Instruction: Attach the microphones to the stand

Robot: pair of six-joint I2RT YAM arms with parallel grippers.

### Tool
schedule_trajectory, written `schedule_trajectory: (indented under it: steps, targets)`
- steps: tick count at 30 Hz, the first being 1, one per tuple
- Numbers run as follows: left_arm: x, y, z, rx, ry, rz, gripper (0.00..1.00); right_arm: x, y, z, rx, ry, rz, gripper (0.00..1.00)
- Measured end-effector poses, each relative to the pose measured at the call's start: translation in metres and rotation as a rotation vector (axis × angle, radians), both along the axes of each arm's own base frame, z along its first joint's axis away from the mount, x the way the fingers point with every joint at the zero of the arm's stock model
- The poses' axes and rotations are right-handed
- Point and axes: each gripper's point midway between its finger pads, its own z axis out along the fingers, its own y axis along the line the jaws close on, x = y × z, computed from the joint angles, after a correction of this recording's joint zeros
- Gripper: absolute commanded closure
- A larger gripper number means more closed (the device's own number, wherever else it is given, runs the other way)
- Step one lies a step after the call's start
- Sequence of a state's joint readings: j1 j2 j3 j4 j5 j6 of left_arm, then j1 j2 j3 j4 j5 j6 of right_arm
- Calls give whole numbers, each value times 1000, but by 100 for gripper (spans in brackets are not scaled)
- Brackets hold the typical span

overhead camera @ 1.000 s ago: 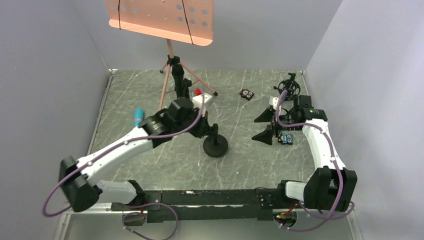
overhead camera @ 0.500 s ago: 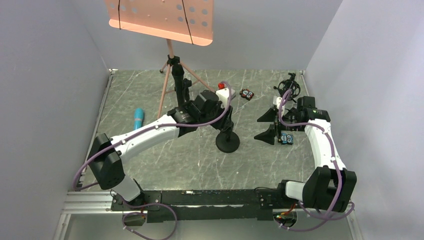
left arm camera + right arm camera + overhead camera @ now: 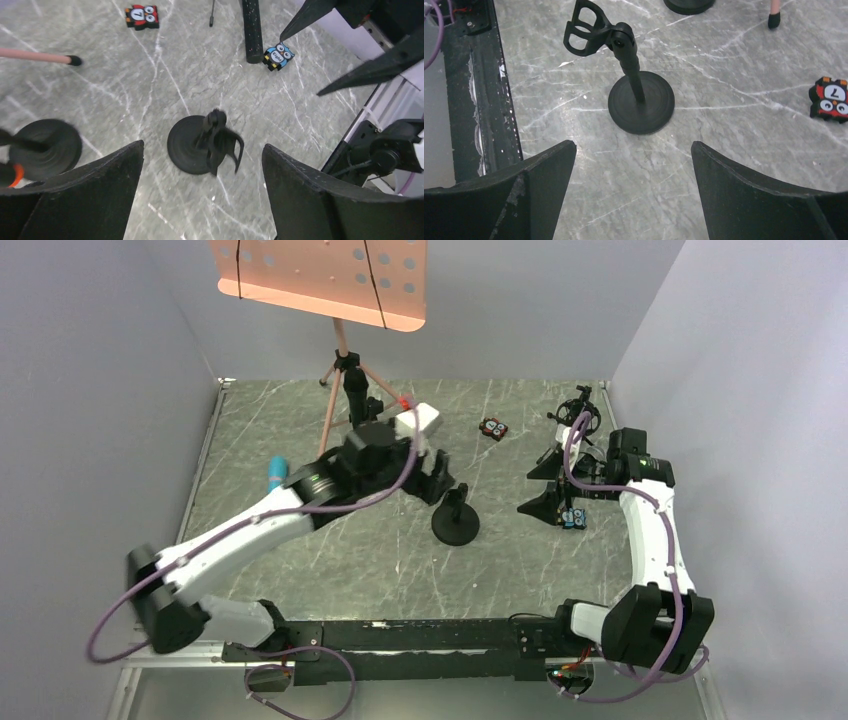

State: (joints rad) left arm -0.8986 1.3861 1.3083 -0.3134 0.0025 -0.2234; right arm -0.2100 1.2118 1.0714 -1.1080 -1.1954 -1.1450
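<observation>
From above, the left end effector point(image 3: 438, 478) hangs released, its fingers spread, just left of the small black microphone stand point(image 3: 456, 523), which stands upright on its round base in the middle of the grey marbled surface point(image 3: 350, 570). The cyan microphone point(image 3: 277, 474) lies on the surface at the left, partly hidden behind the left arm and well apart from the stand. The right end effector point(image 3: 545, 487) is also spread wide, to the right of the stand, with a blue owl block point(image 3: 572, 518) just beside it. A red owl block point(image 3: 493, 428) lies farther back, and an orange music stand point(image 3: 320, 280) rises at the far side. The left wrist camera shows the stand between the wide-apart fingers point(image 3: 85, 200), touching neither. Beyond it a black microphone point(image 3: 251, 30) lies flat, its end just beside the blue block. The right wrist camera shows the stand's tilted clip point(image 3: 586, 30) beyond open fingers point(image 3: 764, 200).
</observation>
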Motion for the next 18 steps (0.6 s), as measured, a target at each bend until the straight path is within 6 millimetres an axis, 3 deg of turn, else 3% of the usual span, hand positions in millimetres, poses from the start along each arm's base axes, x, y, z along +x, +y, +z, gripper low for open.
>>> schedule_trajectory:
  steps: [4,7,10,14,18]
  targets:
    - [-25,56,29,-92,-82,51,5,-5,-2,4,-13,22,-34,9]
    - [-35,111,29,-147,-125,143,5,-6,-2,4,-6,45,-57,9]
    - [-31,162,7,-164,-115,279,5,-5,-2,-5,9,72,-82,9]
    - [-9,238,-49,-101,-4,552,6,-5,-2,-18,28,123,-114,9]
    - [9,301,-93,-38,145,781,8,-1,-2,-19,35,126,-128,9]
